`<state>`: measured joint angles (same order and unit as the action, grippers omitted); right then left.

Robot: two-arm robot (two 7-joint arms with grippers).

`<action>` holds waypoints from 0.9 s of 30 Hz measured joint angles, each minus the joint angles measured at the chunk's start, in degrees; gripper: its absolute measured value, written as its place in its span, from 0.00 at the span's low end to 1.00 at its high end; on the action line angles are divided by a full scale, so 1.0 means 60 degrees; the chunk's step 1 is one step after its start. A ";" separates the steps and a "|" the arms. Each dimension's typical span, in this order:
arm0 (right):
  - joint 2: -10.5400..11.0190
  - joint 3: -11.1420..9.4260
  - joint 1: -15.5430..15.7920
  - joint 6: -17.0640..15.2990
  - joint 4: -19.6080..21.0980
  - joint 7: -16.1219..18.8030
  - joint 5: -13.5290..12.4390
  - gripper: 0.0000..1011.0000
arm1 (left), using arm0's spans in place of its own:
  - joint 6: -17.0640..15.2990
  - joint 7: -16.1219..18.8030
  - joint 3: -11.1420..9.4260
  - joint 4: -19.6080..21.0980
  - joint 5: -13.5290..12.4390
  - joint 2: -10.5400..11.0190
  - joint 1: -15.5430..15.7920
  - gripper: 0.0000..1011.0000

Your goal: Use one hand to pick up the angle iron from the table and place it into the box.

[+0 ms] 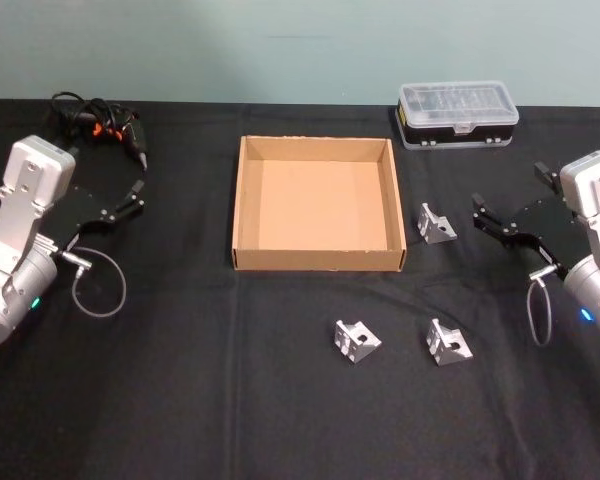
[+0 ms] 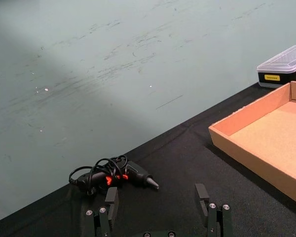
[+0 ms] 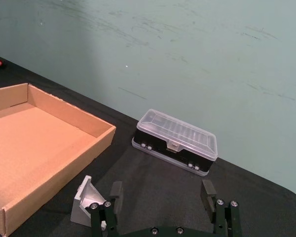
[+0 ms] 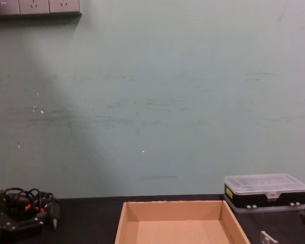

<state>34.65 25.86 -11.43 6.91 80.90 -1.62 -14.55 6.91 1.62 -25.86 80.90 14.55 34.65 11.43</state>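
Three silver angle irons lie on the black table [image 1: 230, 400]: one [image 1: 437, 223] right of the box, two [image 1: 356, 340] [image 1: 447, 342] in front of it. The tan cardboard box [image 1: 318, 200] sits in the middle with nothing inside. My right gripper [image 1: 508, 195] hovers open at the right, just right of the nearest angle iron. In the right wrist view that angle iron [image 3: 86, 202] sits beside one finger of the gripper [image 3: 162, 190]. My left gripper [image 1: 105, 178] rests open at the left, and its wrist view shows the gripper [image 2: 157, 195] with nothing in it.
A black plastic case with a clear lid [image 1: 457, 115] stands at the back right. A black corded tool with orange marks [image 1: 105, 122] lies at the back left, ahead of the left gripper. A teal wall rises behind the table.
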 joint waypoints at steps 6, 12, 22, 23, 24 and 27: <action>0.0000 0.0000 0.0000 0.0000 0.0000 0.0000 0.0000 0.99 | 0.0000 0.0000 0.0000 0.0000 0.0000 0.0000 -0.0001 1.00; 0.0000 -0.0001 0.0000 0.0000 0.0000 0.0000 0.0000 0.99 | 0.0000 0.0000 0.0000 0.0000 0.0000 -0.0001 -0.0001 1.00; 0.0000 0.0000 0.0001 0.0000 0.0000 0.0000 0.0000 0.99 | 0.0000 0.0000 0.0000 0.0000 0.0000 0.0000 0.0000 1.00; 0.0000 -0.0001 0.0000 0.0000 0.0000 0.0000 0.0000 0.99 | 0.0001 0.0000 0.0000 0.0000 0.0000 0.0000 -0.0001 1.00; 0.0000 0.0000 0.0000 0.0000 0.0000 0.0000 0.0000 0.99 | 0.0000 0.0000 0.0000 0.0000 0.0000 0.0000 0.0000 1.00; 0.0000 0.0000 0.0000 0.0000 0.0000 0.0000 0.0000 0.99 | 0.0000 0.0000 0.0000 0.0000 0.0000 0.0000 -0.0001 1.00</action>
<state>34.65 25.86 -11.43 6.91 80.90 -1.62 -14.55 6.91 1.62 -25.86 80.90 14.55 34.65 11.43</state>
